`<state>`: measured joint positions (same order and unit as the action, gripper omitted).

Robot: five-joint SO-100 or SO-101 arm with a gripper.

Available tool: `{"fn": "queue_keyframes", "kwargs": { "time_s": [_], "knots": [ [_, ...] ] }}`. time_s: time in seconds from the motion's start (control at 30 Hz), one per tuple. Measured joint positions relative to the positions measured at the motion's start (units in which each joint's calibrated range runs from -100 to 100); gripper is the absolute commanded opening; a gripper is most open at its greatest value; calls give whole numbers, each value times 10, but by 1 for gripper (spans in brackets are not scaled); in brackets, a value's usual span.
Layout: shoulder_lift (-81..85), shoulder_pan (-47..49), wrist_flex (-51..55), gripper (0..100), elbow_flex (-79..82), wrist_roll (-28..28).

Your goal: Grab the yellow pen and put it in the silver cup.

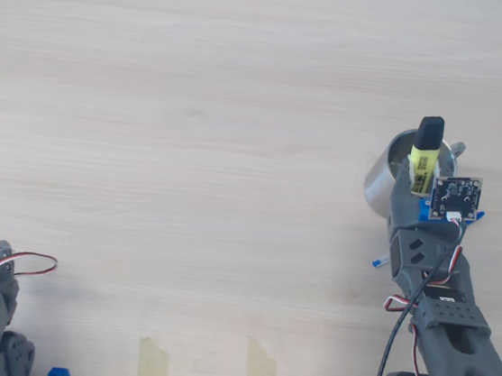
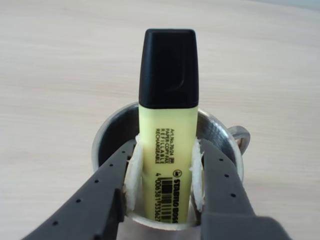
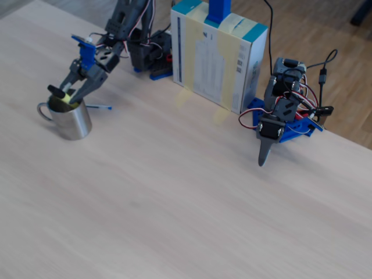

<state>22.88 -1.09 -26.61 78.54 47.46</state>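
The yellow pen (image 2: 167, 145), a chunky highlighter with a black cap, stands cap-up with its lower end inside the silver cup (image 2: 220, 135). My gripper (image 2: 166, 148) is shut on its body, and both white pads (image 2: 133, 165) press its sides just above the rim. In the overhead view the yellow pen (image 1: 426, 149) tilts over the silver cup (image 1: 381, 180) at the right, with the gripper (image 1: 420, 176) on it. The fixed view shows the gripper (image 3: 72, 96) above the cup (image 3: 72, 122) at the left, the pen (image 3: 63, 96) poking out.
A thin blue-capped ballpoint pen (image 1: 379, 262) lies on the table beside the cup, under my arm. A second arm (image 3: 279, 116) rests at the right in the fixed view. A tall box (image 3: 218, 55) stands behind. Tape strips (image 1: 154, 363) mark the table's near edge.
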Motion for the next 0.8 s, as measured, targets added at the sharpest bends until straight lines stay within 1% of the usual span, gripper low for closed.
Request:
{"fn": "queue_keyframes", "kwargs": {
  "time_s": [0.3, 0.47, 0.8],
  "knots": [
    [0, 0, 0, 3, 0, 0],
    [0, 0, 0, 7, 0, 0],
    [0, 0, 0, 8, 0, 0]
  ]
}}
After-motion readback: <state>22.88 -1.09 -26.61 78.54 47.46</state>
